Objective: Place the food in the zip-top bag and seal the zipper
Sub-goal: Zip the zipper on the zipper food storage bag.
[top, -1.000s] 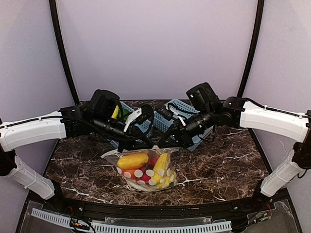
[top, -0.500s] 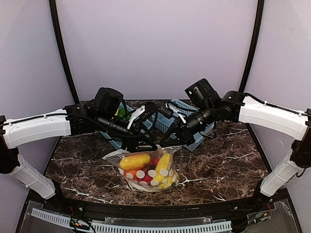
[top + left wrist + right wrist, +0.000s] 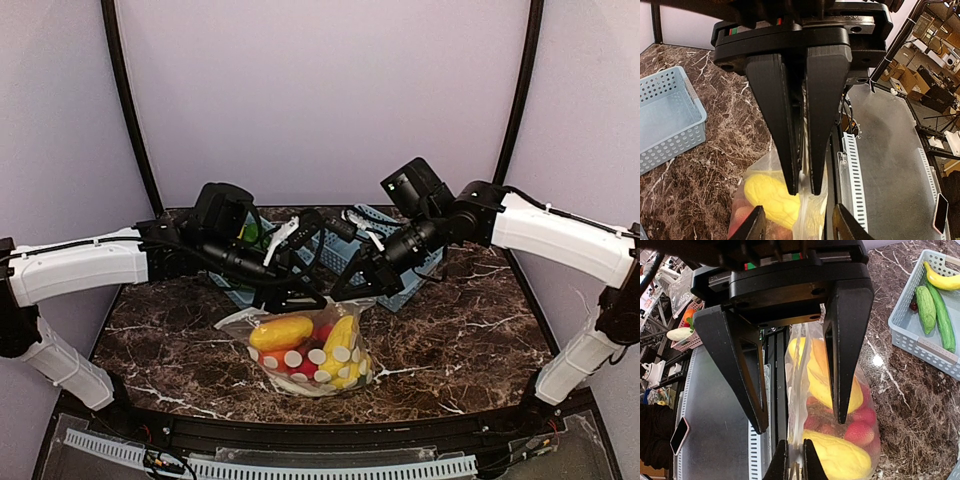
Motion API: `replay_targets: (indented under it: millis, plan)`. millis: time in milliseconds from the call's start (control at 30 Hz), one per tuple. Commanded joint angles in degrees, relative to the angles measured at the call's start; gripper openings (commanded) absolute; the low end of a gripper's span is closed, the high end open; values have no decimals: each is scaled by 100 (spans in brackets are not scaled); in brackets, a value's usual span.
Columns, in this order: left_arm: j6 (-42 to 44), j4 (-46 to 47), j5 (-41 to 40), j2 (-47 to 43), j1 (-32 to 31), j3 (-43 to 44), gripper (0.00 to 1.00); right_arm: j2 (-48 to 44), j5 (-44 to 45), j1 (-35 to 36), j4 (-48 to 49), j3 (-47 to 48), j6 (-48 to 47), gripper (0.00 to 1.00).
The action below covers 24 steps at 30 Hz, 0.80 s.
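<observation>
On the dark marble-patterned table [image 3: 470, 340], just in front of your two arms, the clear polka-dotted zip-top bag [image 3: 300, 350] stood with its mouth edge up. It held an oblong yellow plastic toy piece [image 3: 281, 332], a second, knobbly yellow one [image 3: 338, 345] and red pieces [image 3: 860, 432] beneath them.

Your right gripper [image 3: 803, 190] had its jaws drawn almost together, with only the thin film of the bag's upper edge pinched between them. Your left gripper [image 3: 800, 422] stood with its jaws half open, one finger on each side of the bag top and neither touching the plastic; it had hold of nothing.

From above, both black wrists crowded over the bag's mouth and hid it, so you could not make out the zipper strip or its slider.

Behind the arms sat two light-blue perforated plastic baskets. One [image 3: 920, 347] carried a yellow banana [image 3: 942, 281], a long green cucumber [image 3: 940, 315] and a paler green gourd [image 3: 926, 309]. The other [image 3: 670, 125] lay behind the right wrist, well apart from the bag.
</observation>
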Motion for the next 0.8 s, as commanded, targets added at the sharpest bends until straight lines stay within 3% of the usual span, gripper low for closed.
replay_targets:
  millis: [0, 67, 300, 500, 633, 767]
  plan:
    - [-443, 661, 2, -107, -5, -475, 52, -173, -22, 37, 497, 11, 63, 0]
    - [-600, 936, 32, -172, 13, -645, 57, -233, -27, 35, 572, -71, 111, 0]
    - [-752, 1131, 201, -30, 20, -667, 58, -299, -38, 36, 665, -191, 172, 0]
    - [-769, 1183, 211, -11, 23, -614, 35, -346, 12, 35, 709, -266, 196, 0]
    - [-750, 1123, 231, -7, 20, -600, 8, -377, 54, 35, 712, -293, 194, 0]
    - [-610, 915, 132, -88, 28, -598, 1, -456, 157, 35, 653, -348, 169, 0]
